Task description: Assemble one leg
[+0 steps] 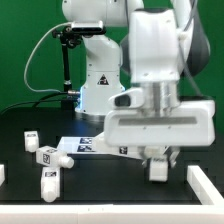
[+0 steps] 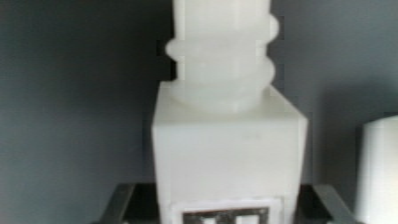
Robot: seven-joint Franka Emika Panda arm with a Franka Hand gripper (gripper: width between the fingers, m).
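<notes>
The end effector (image 1: 158, 157) is closed on the leg (image 1: 158, 171), which lies flat between its fingers (image 2: 125, 203), low at the black tabletop (image 1: 110, 195). Three loose legs (image 1: 47, 156) lie well apart from it, toward the exterior view's left near the marker board (image 1: 85, 144).

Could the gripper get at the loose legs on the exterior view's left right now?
Probably not yet: the gripper seems shut on another leg; nothing blocks those loose legs.
</notes>
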